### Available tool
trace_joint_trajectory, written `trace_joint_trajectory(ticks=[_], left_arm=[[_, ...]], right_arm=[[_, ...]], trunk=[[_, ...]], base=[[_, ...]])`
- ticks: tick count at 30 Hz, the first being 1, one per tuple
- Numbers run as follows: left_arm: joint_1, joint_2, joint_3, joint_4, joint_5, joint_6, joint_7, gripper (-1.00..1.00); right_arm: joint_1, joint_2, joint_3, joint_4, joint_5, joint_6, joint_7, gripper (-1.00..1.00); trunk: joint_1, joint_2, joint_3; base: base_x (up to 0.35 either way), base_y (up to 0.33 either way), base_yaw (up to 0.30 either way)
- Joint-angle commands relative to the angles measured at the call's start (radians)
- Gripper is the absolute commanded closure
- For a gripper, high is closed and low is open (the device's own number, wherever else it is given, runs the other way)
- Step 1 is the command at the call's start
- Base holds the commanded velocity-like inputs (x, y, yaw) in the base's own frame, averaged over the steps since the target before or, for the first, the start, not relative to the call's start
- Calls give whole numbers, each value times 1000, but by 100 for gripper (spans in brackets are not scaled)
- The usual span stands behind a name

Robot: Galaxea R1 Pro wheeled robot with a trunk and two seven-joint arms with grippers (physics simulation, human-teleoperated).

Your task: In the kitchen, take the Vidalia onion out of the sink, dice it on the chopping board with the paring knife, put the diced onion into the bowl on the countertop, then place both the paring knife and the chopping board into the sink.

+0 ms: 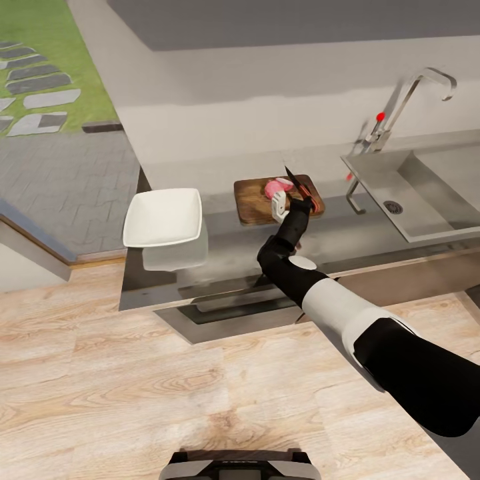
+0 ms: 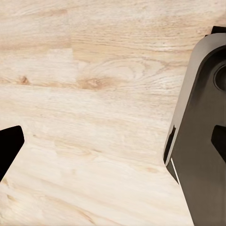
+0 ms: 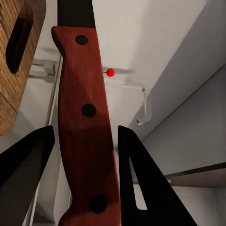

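Note:
The brown chopping board (image 1: 257,200) lies on the grey countertop (image 1: 227,247), between the bowl and the sink. A pinkish Vidalia onion (image 1: 274,189) rests on the board. My right gripper (image 1: 295,202) hovers at the board's right end, shut on the paring knife (image 1: 307,193), whose dark blade points away over the onion. In the right wrist view the red riveted handle of the paring knife (image 3: 84,113) sits between the fingers of my right gripper (image 3: 85,129), and the slotted end of the chopping board (image 3: 19,56) shows beside it. My left gripper (image 2: 117,146) hangs open over the wooden floor.
A white square bowl (image 1: 163,217) stands on the countertop left of the board. The steel sink (image 1: 427,193) with its chrome tap (image 1: 407,100) is to the right. Pale wood floor (image 1: 167,387) lies in front of the dark cabinets. Part of the robot base (image 2: 202,141) shows by my left gripper.

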Motion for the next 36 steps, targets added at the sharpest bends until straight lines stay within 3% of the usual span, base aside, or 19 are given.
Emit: trace_joint_trajectory(ticks=[1,30,36], left_arm=[[-1,-1,-9,4,8,-7,1,-100],[-1,0,-9,4,8,-7,1,-100],[-1,-1,-9,4,8,-7,1,-100]], right_arm=[[-1,0,5,2,-6,3,-7,100],[-1,0,6,39,-6,-2,-8,100],[-1,0,5,-20,-1,2,-15,100]], trunk=[[0,-1,-1],[0,-1,-1],[0,-1,-1]], base=[[0,0,0],[0,0,0],[0,0,0]])
